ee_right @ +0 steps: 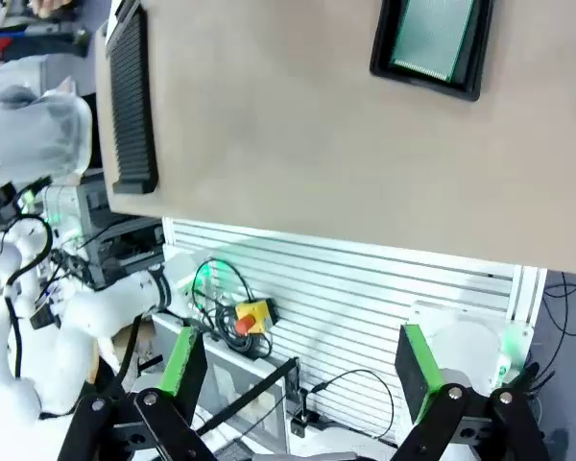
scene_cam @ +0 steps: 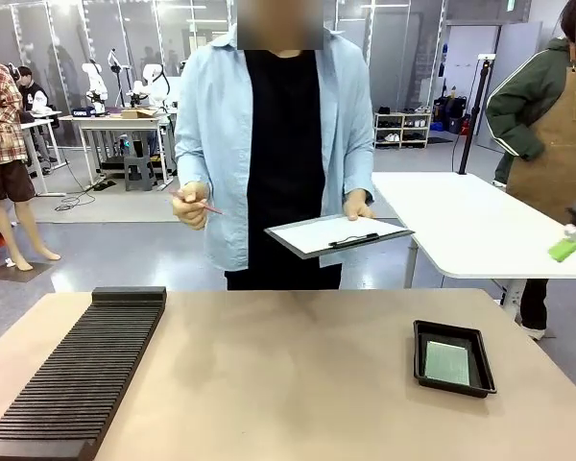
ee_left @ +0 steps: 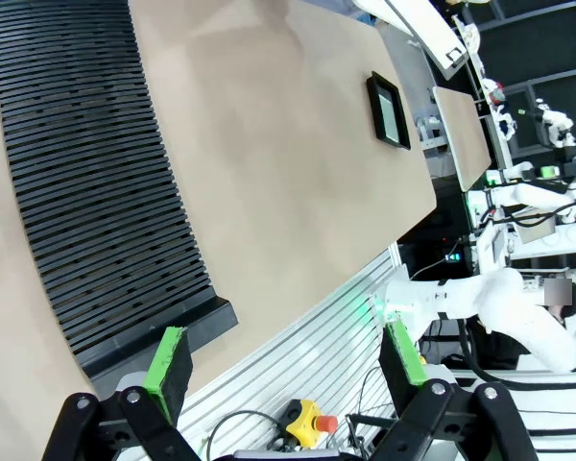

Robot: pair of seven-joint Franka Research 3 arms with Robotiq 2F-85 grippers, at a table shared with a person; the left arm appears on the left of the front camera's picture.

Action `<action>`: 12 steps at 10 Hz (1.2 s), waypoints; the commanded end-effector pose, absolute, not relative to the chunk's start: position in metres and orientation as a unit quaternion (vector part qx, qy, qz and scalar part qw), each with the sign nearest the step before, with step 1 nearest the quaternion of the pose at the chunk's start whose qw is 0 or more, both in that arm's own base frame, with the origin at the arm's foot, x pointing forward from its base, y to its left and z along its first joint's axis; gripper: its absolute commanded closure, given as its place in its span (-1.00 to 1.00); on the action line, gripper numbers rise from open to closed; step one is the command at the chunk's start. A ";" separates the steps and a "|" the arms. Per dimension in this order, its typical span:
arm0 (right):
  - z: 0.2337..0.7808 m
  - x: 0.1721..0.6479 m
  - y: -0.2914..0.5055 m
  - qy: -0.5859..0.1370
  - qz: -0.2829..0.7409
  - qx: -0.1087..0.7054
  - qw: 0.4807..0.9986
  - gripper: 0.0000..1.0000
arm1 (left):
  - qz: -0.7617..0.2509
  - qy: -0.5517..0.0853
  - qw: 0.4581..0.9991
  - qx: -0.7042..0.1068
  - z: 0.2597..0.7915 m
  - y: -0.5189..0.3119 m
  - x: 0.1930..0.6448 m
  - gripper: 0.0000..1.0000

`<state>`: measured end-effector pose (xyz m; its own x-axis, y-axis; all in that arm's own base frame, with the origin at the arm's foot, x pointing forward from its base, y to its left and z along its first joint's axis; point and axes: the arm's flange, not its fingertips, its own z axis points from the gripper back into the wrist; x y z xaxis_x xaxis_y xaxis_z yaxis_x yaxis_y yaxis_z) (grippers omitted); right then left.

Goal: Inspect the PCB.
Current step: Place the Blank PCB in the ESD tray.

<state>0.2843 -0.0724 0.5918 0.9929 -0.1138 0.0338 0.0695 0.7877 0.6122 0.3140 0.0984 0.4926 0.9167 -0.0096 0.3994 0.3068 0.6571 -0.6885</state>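
The PCB point(scene_cam: 448, 362) lay flat inside a shallow black tray point(scene_cam: 421, 357) at about 4 o'clock on the table point(scene_cam: 288, 375) from my front camera, well apart from the long ribbed black rack point(scene_cam: 77, 375) over at 8 o'clock. I judged the board light, thin and stiff, with a surface I would not want to scrape or flex. It looked fragile at the components, though I could not make those out. The tray walls sat close around it, so I figured a top-down pinch across the short edges was awkward. Tipping one long edge up first, or gripping by the bare rim, seemed the safer hold.

My left gripper point(ee_left: 286, 357) hung back off the near table edge, both green pads spread wide and nothing between them. In its wrist view the rack ran from 11 down to 7 o'clock and the tray sat small at 1 o'clock. My right gripper point(ee_right: 302, 370) was likewise pulled back over the rig frame with its fingers wide apart and empty, the PCB at 1 o'clock in its view, nearer to it than to the left one.

The person point(scene_cam: 283, 144) stood at 12 o'clock across the table holding a clipboard point(scene_cam: 336, 233) in one hand and a pen point(scene_cam: 197, 203) in the other.
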 end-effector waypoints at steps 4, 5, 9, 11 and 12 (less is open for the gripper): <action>0.595 0.266 -0.086 -0.048 -0.046 0.342 0.937 -1.00 | -0.087 -0.174 0.896 -0.399 0.496 0.098 0.312 -1.00; 0.595 0.266 -0.086 -0.048 -0.046 0.342 0.937 -1.00 | -0.087 -0.174 0.896 -0.399 0.496 0.098 0.312 -1.00; 0.595 0.266 -0.086 -0.048 -0.046 0.342 0.937 -1.00 | -0.087 -0.174 0.896 -0.399 0.496 0.098 0.312 -1.00; 0.595 0.266 -0.086 -0.048 -0.046 0.342 0.937 -1.00 | -0.087 -0.174 0.896 -0.399 0.496 0.098 0.312 -1.00; 0.595 0.266 -0.086 -0.048 -0.046 0.342 0.937 -1.00 | -0.087 -0.174 0.896 -0.399 0.496 0.098 0.312 -1.00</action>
